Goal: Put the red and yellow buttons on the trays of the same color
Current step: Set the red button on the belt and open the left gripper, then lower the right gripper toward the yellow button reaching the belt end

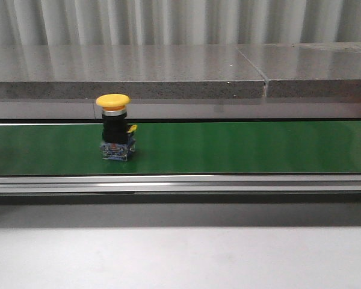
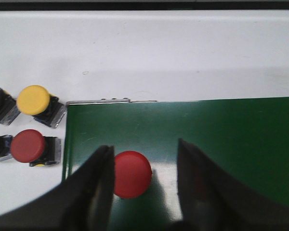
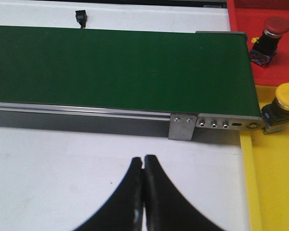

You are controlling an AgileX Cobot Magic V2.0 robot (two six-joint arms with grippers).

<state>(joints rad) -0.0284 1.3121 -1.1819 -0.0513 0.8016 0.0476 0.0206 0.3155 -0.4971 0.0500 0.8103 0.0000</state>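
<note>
On the green conveyor belt [image 2: 221, 139]: one red button [image 2: 132, 173] between the spread fingers [image 2: 98, 192] of the left gripper [image 2: 143, 185] (nearer one finger, contact unclear); right gripper [image 3: 144, 192] pressed together, beside the belt, holding nothing.

Back wall [image 1: 180, 21]: vertically ribbed, pale grey, with soft streaked reflections. In front of it, a speckled grey stone ledge [image 1: 126, 72] runs the full width, with one seam right of centre. White desk [image 1: 180, 259] in the foreground, matte, evenly lit. Diffuse light throughout, with a dark shadow band under the conveyor frame.
</note>
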